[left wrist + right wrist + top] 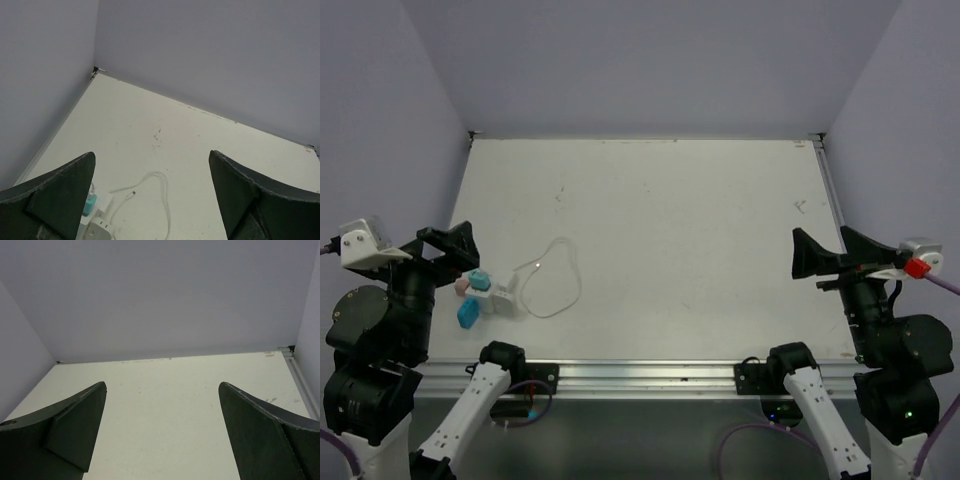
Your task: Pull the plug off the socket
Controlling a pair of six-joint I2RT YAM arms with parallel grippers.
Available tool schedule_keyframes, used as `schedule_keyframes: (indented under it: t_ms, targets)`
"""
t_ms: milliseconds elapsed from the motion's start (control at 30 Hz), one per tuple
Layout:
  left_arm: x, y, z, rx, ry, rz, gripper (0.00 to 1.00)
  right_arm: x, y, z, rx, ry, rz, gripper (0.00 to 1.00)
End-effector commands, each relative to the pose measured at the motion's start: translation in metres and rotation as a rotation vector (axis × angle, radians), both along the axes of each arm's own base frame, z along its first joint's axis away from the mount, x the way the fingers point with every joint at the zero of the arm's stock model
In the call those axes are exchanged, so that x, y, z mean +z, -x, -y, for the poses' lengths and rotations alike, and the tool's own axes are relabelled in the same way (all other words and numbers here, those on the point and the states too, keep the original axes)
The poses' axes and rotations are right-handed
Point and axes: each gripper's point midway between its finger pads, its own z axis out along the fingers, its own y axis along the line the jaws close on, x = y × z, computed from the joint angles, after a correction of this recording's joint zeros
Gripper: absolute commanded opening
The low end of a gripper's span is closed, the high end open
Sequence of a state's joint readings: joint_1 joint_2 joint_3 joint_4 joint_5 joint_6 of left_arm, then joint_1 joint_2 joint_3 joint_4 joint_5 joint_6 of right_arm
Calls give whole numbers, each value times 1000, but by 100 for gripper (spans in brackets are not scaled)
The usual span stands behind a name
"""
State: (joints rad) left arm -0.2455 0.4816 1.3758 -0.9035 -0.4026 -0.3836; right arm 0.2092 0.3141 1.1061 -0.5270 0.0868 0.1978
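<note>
- A white socket block (505, 297) lies flat on the table, near its near-left corner, just in front of the left arm
- In the left wrist view the socket block (100, 227) sits at the bottom edge of the frame, partly cut off
- A teal plug (478, 280) sits against the left side of the socket block; in the left wrist view the teal plug (90, 204) stands upright at the block's far-left end, touching it
- A second teal piece (468, 314) and a small pink piece (463, 286) lie just left of the block; whether they are plugged in cannot be told
- A thin white cable (560, 285) leaves the block and curls into a loose loop on the table to the right of it; in the left wrist view the cable (162, 192) loops toward the far side and a small connector end rests inside the loop
- The left gripper (460, 245) hangs above and just left of the socket block, touching nothing; from its own camera the left gripper (152, 153) shows both dark fingers spread wide with the white cable and part of the socket block seen between them
- The right gripper (820, 240) is over the right side of the table, well apart from the socket; its own view shows the right gripper (162, 385) spread wide too, holding nothing
- The table (670, 200) is white with faint scuffs
- Pale lilac walls (650, 60) enclose the table on the left, far and right sides
</note>
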Motion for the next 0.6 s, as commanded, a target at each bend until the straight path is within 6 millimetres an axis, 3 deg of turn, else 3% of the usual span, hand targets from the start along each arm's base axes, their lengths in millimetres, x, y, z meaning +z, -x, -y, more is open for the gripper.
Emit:
schedule_keyframes:
  t_ms: [0,200,367,567]
  targets:
    - [-25,-15,-1,44,24,-100,100,-32,-19,-9,25,-67,-129,99]
    - [-67,-33,-4,121,38,-283,100,-72,-35,-30,106,-107,-251,99]
    - [-123,-45,-5,198,29,-487,99,-103,-39,-32,107,-118,-321,99]
    - [-184,-59,-7,270,-2,-639,100,-123,-40,-47,176,-138,-370,99]
